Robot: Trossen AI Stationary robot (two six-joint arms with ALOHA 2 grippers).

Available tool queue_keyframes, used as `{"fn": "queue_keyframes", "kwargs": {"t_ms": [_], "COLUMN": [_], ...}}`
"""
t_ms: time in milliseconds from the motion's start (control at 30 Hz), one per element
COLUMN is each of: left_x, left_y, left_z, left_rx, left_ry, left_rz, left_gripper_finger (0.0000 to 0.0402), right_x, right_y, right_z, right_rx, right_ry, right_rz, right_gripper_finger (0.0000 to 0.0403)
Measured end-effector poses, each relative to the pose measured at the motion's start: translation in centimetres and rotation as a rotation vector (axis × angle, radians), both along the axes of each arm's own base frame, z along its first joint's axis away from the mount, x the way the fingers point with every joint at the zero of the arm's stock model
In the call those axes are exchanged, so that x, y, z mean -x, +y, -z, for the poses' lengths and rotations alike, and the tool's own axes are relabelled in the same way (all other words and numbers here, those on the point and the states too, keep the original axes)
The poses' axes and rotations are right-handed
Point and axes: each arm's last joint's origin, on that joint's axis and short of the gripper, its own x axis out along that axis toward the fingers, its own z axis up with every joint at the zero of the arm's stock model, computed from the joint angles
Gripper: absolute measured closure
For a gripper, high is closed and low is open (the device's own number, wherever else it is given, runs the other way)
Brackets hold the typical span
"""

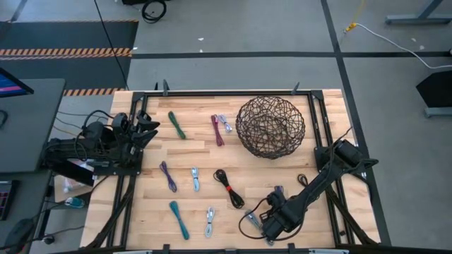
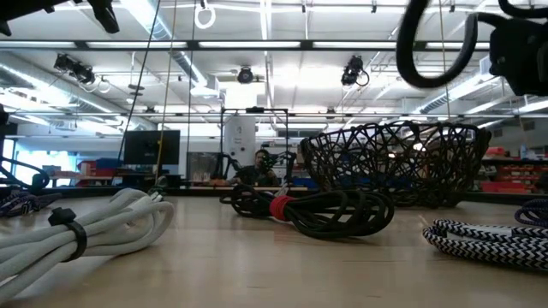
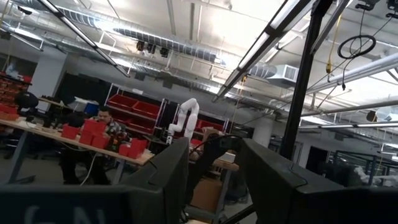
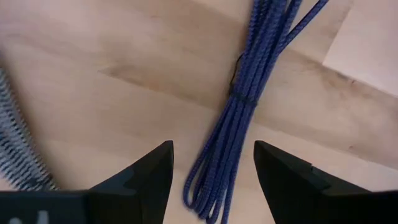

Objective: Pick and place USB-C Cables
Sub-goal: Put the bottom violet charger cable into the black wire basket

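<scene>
Several small tied USB-C cable bundles lie flat on the wooden table (image 1: 148, 212): green (image 1: 176, 125), maroon (image 1: 217, 131), purple (image 1: 168, 176), black-red (image 1: 229, 188), teal (image 1: 179, 219) and white (image 1: 210, 221). At the near right my right gripper (image 4: 211, 171) points down, open. It is over a blue cable bundle (image 4: 245, 93), and its fingers stand on either side of the end of that bundle without touching it. In the high view the arm hides most of this cable. My left gripper (image 3: 214, 180) waits at the table's left edge, open, tipped upward.
A dark round wire basket (image 1: 270, 127) stands at the far right of the table. A black-and-white striped cable (image 4: 12, 146) lies close beside the blue one. Bare wood shows between the cable rows. In the low view, one person sits at a bench in the room beyond.
</scene>
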Motion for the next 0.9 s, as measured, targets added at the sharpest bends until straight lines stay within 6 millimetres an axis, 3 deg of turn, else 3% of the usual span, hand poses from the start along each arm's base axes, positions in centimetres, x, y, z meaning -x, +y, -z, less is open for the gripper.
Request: {"fn": "queue_keyframes", "kwargs": {"t_ms": [400, 533, 733, 900], "left_x": [0.0, 0.0, 0.0, 0.0], "left_y": [0.0, 0.0, 0.0, 0.0], "left_z": [0.0, 0.0, 0.0, 0.0], "left_rx": [0.0, 0.0, 0.0, 0.0], "left_ry": [-0.003, -0.003, -0.003, -0.003], "left_rz": [0.0, 0.0, 0.0, 0.0], "left_gripper_finger": [0.0246, 0.0246, 0.0246, 0.0246], "right_x": [0.1, 0.1, 0.2, 0.3], "right_y": [-0.2, -0.2, -0.3, -0.3], "right_z": [1.4, 1.4, 1.4, 1.4], "right_rx": [-0.037, -0.049, -0.043, -0.039], "right_ry": [-0.037, -0.036, -0.014, -0.012], "right_rz": [0.038, 0.039, 0.038, 0.033], "right_gripper_finger": [0.0187, 0.0244, 0.0379, 0.0375]}}
